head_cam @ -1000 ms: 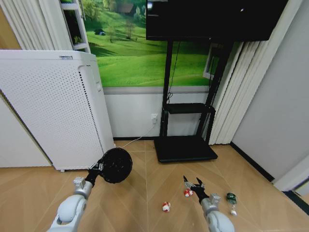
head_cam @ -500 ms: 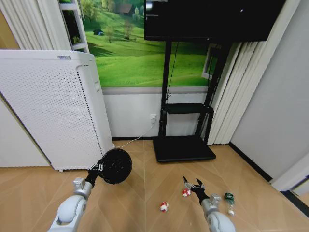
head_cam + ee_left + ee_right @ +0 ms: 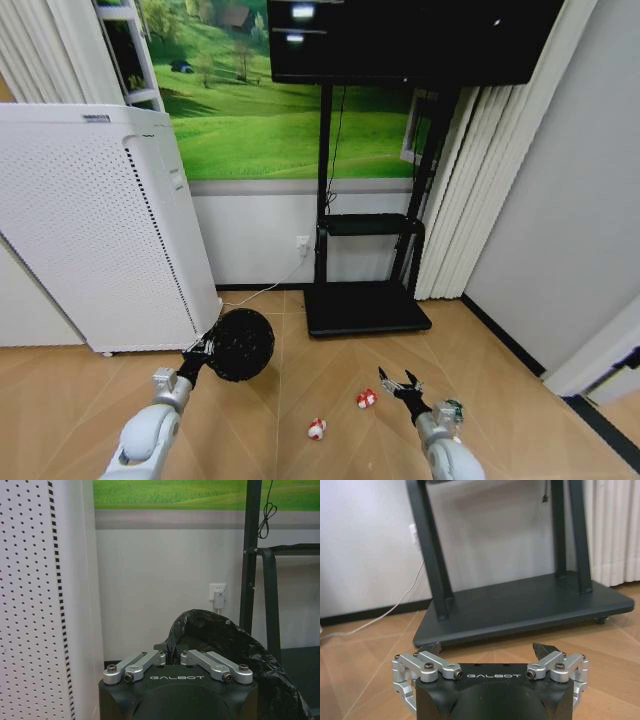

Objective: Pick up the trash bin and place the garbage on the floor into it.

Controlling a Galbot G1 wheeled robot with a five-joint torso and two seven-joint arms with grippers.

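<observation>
My left gripper (image 3: 203, 352) is shut on the rim of the trash bin (image 3: 241, 344), a round black basket that hangs above the floor (image 3: 260, 440). The left wrist view shows the closed gripper (image 3: 172, 656) pinching the bin's rim (image 3: 225, 642), which has a black bag liner. My right gripper (image 3: 400, 384) is open and low over the floor, with its jaws spread wide and nothing between them in the right wrist view (image 3: 485, 650). Two red-and-white scraps of garbage (image 3: 367, 398) (image 3: 317, 429) lie to its left. A green bottle (image 3: 453, 410) lies just to its right, partly behind the arm.
A tall white perforated air purifier (image 3: 90, 220) stands at the left wall. A black TV stand with a flat base (image 3: 365, 308) stands ahead, and a white cable (image 3: 265, 290) runs to a wall socket. White curtains and a grey wall (image 3: 560, 230) close off the right side.
The whole head view has slid left, so the camera has turned right. Both arms hold the same pose, and the garbage now sits further left relative to the right gripper.
</observation>
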